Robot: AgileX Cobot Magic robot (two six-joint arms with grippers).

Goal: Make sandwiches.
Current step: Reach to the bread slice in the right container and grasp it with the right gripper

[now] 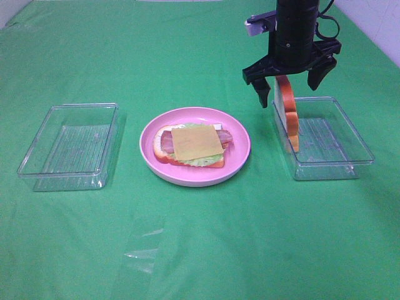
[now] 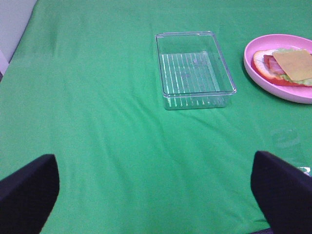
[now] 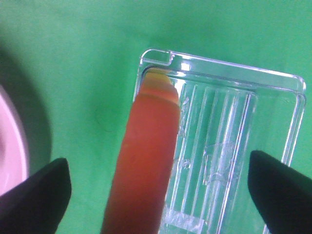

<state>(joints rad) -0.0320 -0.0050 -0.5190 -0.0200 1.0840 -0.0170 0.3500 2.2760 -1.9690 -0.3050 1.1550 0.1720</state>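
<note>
Orange-crusted bread slice (image 1: 287,112) on edge at right, right gripper (image 1: 291,80) jaws spread (grasping nothing): a misaligned close could topple it.

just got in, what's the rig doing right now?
Building a toy sandwich. The pink plate holds the open stack: bread, lettuce, bacon, cheese on top. The last bread slice stands on edge against the wall of the right clear tray. The right gripper hangs above that slice with jaws open to either side of it, not gripping. The left gripper is open over bare cloth, near the empty left tray.
</note>
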